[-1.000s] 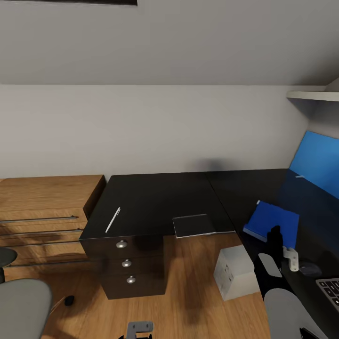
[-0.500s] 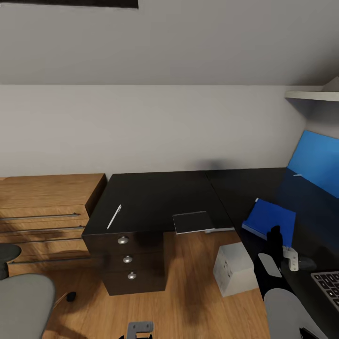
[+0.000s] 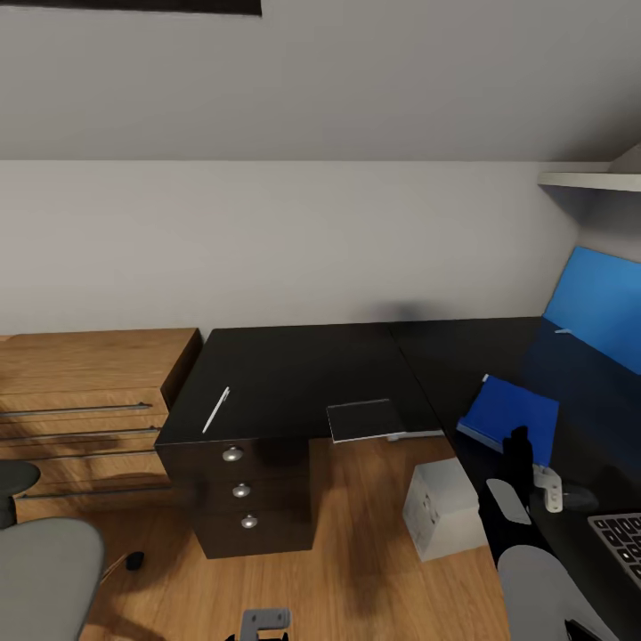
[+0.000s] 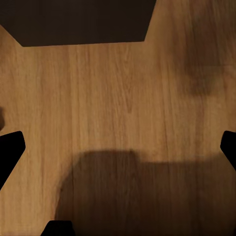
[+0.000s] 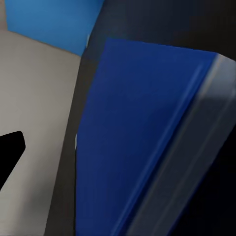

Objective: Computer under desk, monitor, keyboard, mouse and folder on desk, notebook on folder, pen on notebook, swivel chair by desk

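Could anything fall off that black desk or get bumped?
The notebook pokes past the desk edge, so a nudge might tip it onto the floor. The pen lies near the drawer-side edge and could roll off. The right end effector hangs close by the blue folder and might shove it.

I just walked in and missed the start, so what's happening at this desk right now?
A simulated two-armed robot is tidying an L-shaped black desk. The blue folder already lies on it beside the mouse and keyboard. The notebook and pen lie apart on the other wing, not yet stacked. The right arm hangs by the folder.
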Motion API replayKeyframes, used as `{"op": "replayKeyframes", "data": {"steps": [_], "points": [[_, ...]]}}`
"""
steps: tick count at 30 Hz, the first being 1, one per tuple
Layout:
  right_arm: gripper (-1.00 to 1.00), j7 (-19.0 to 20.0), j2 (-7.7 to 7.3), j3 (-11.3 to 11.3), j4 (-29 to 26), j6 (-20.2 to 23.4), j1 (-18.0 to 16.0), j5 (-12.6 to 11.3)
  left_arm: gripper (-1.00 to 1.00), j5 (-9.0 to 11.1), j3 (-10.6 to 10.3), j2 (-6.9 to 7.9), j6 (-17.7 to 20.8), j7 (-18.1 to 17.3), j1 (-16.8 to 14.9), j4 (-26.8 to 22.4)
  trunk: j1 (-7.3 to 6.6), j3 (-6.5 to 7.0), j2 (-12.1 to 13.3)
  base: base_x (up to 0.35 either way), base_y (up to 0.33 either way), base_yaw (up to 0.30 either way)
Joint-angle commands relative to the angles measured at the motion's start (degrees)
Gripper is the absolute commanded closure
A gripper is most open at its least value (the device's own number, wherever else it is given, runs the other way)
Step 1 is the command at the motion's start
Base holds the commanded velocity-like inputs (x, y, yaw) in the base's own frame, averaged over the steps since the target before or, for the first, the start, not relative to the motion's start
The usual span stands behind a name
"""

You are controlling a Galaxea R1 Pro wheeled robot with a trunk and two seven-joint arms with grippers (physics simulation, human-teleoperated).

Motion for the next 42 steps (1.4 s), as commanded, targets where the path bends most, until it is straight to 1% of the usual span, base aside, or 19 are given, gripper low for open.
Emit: {"op": "replayKeyframes", "data": {"steps": [1,5,10,24,27,29,35,38,39,42], "points": [[-1.00,0.56,0.07,-0.20,0.00,0.00,-0.07,-0.60,-1.00,0.29,-0.15,0.05,0.18,0.42,-0.05,-0.07,0.00,-0.05,-0.03,0.000,0.000,0.000],[-1.00,0.56,0.11,-0.20,0.00,0.00,-0.08,-0.60,-1.00,0.27,-0.26,0.03,0.13,0.42,-0.06,1.12,0.00,-0.05,-0.03,-0.021,0.000,0.000],[-1.00,0.57,0.14,-0.20,0.00,0.00,-0.07,-0.60,-1.00,0.28,-0.28,0.02,0.10,0.42,-0.05,2.61,0.00,-0.05,-0.03,-0.157,0.000,0.000],[-1.00,0.79,0.23,-0.21,-0.07,0.00,-0.06,-0.60,-1.00,0.34,-0.24,0.02,0.15,0.42,-0.07,2.80,0.00,-0.05,-0.03,-0.009,0.000,0.000],[-1.00,0.88,0.45,1.10,-0.08,-0.05,-0.06,-0.60,-1.00,0.35,-0.24,-0.02,0.17,0.42,-0.06,2.85,0.00,-0.05,-0.03,0.000,0.000,0.000],[-1.00,0.89,0.57,1.33,-0.08,-0.06,-0.05,-0.60,-1.00,0.34,-0.24,-0.04,0.18,0.42,-0.06,2.87,0.00,-0.05,-0.03,0.000,0.000,0.000],[-1.00,1.02,1.24,1.86,-0.09,-0.03,-0.05,-0.60,-1.00,0.34,-0.24,-0.05,0.17,0.42,-0.07,2.89,0.00,-0.05,-0.03,0.000,0.000,0.000],[-1.00,1.07,1.89,1.96,-0.09,-0.01,-0.05,-0.57,-1.00,0.30,-0.35,-0.07,0.17,0.42,-0.06,2.90,0.00,-0.05,-0.03,0.000,0.000,0.000],[-1.00,1.10,2.55,1.98,-0.09,0.00,-0.02,-0.21,-1.00,0.30,-0.37,-0.07,0.18,0.42,-0.07,2.90,0.00,-0.05,-0.03,0.000,0.000,0.000],[-1.00,1.27,3.42,1.99,-0.09,-0.01,0.02,0.89,-1.00,0.29,-0.38,-0.07,0.17,0.42,-0.08,2.90,0.00,-0.05,-0.03,0.000,0.000,0.000]]}}
